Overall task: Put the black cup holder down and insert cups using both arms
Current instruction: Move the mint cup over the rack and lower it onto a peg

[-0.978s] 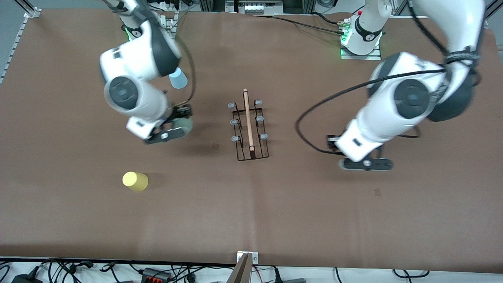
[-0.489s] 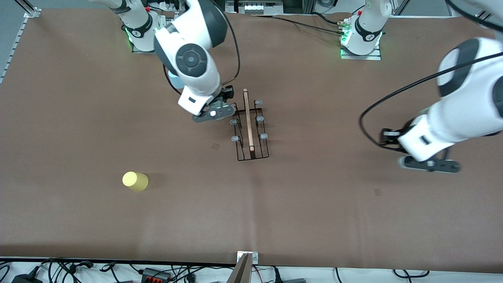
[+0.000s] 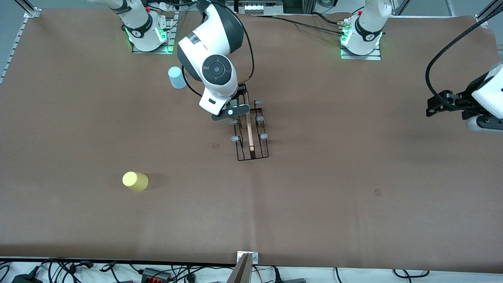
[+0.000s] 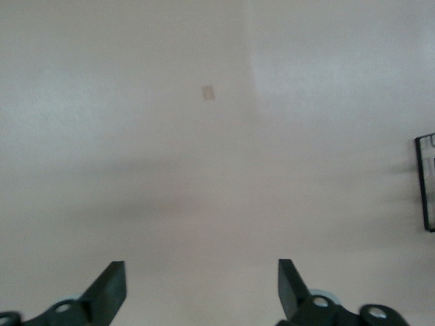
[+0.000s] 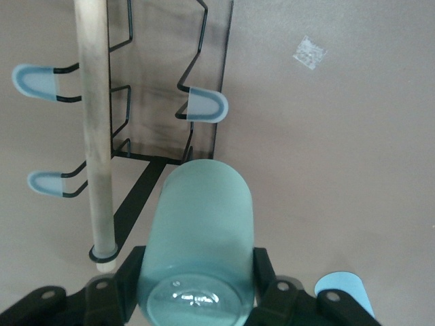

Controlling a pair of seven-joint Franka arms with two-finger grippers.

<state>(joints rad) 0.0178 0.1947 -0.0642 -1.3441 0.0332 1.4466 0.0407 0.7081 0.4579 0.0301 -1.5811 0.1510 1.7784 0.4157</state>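
The black cup holder (image 3: 251, 131) stands mid-table, its wooden rod (image 3: 248, 125) on top; it also shows in the right wrist view (image 5: 163, 88). My right gripper (image 3: 232, 111) is over the rack's end nearest the bases. In the right wrist view the right gripper (image 5: 197, 272) is shut on the pale green cup (image 5: 197, 238), held above the prongs beside the rod (image 5: 94, 136). The light blue cup (image 3: 177, 77) stands near the right arm's base. The yellow cup (image 3: 135, 181) stands nearer the camera. My left gripper (image 3: 485, 124) is open and empty (image 4: 202, 292) at the left arm's end of the table.
The brown table mat (image 3: 314, 196) lies under everything. Small tape marks (image 3: 215, 146) (image 3: 377, 192) lie on it. The rack's edge (image 4: 426, 183) shows in the left wrist view. Cables run along the table's near edge.
My right gripper has carried the pale green cup from the right arm's side of the table to over the rack. My left arm has swung away toward its end of the table.
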